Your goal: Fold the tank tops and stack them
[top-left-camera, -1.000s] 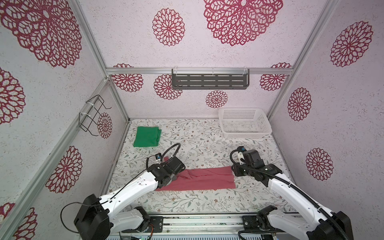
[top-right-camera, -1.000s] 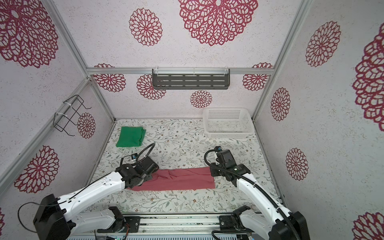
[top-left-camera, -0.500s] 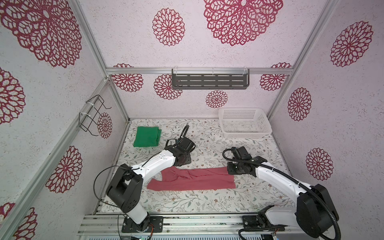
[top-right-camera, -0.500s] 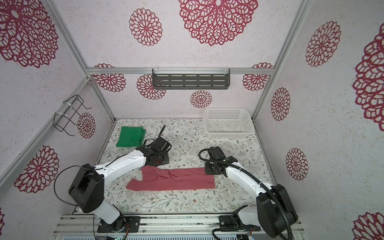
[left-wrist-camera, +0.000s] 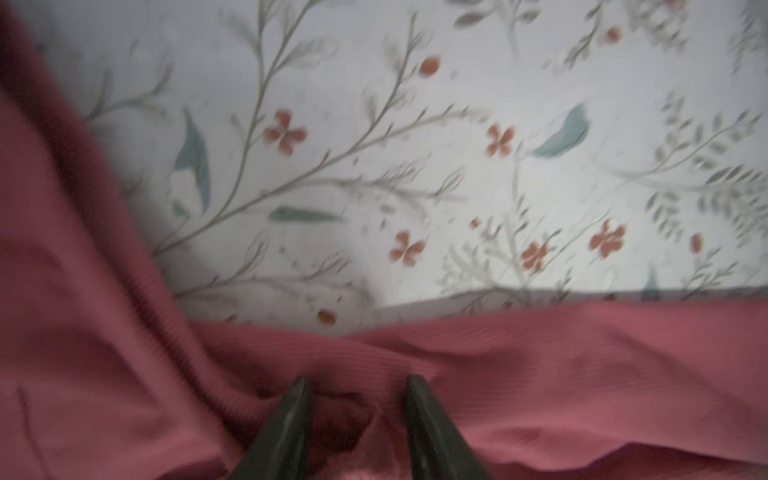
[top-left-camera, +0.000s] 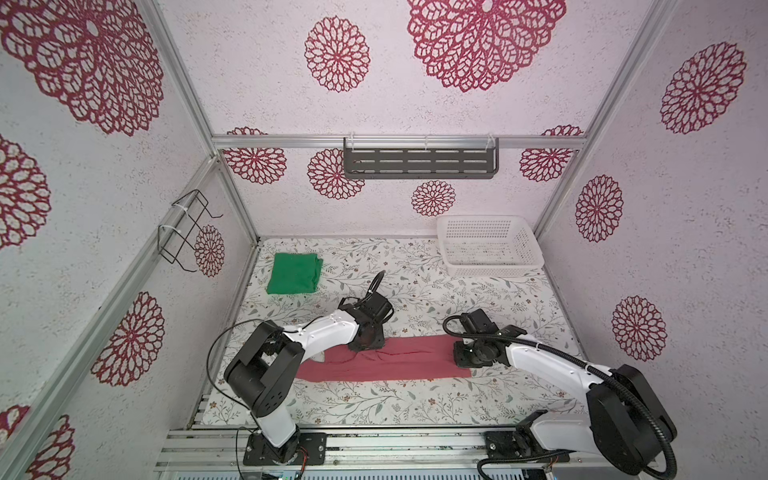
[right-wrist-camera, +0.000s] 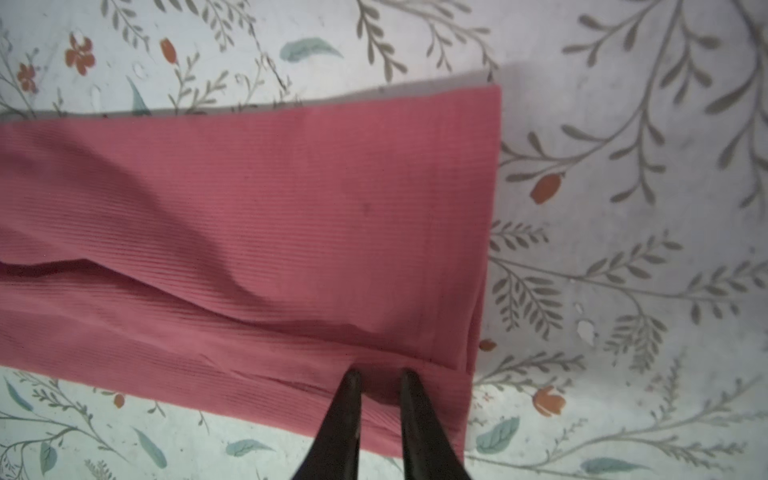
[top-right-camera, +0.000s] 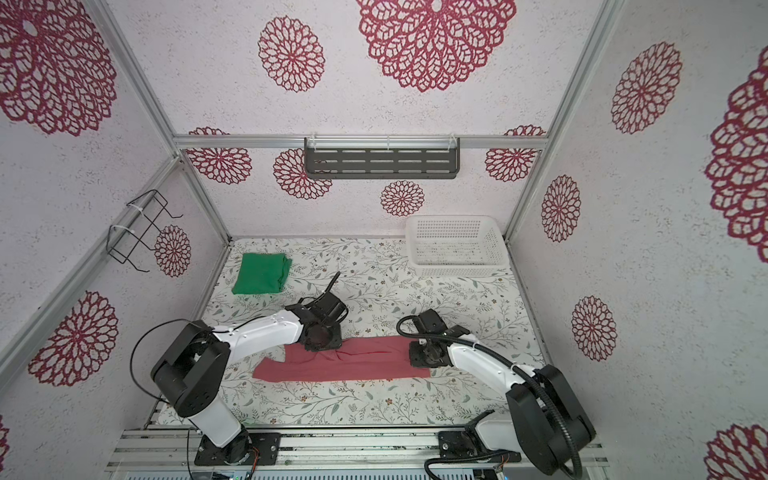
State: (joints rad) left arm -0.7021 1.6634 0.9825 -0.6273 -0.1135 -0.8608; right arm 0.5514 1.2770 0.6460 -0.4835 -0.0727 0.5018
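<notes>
So the red tank top [top-left-camera: 395, 361] is folded into a long narrow strip, lying flat on the floral table [top-left-camera: 415, 399] a bit toward 6 o'clock from the middle. In both top views its long axis runs straight from 9 to 3 o'clock. The 3 o'clock end is a clean, square hemmed edge. The 9 o'clock end is uneven, with its near side sticking out further than the far side.

The right gripper [right-wrist-camera: 378, 374] is down on that 3 o'clock end near a corner, jaws nearly together with a small pucker of cloth pinched between them. The left gripper [left-wrist-camera: 355, 382] sits on the far long edge, toward 9 o'clock from the strip's middle. Its jaws are wider, clamped on a bunched-up lump of fabric.

The green tank top [top-left-camera: 294, 274] is folded into a neat square at the table's 10 o'clock corner, well apart from the red one. A white basket [top-left-camera: 494, 270] is at the 2 o'clock corner.
</notes>
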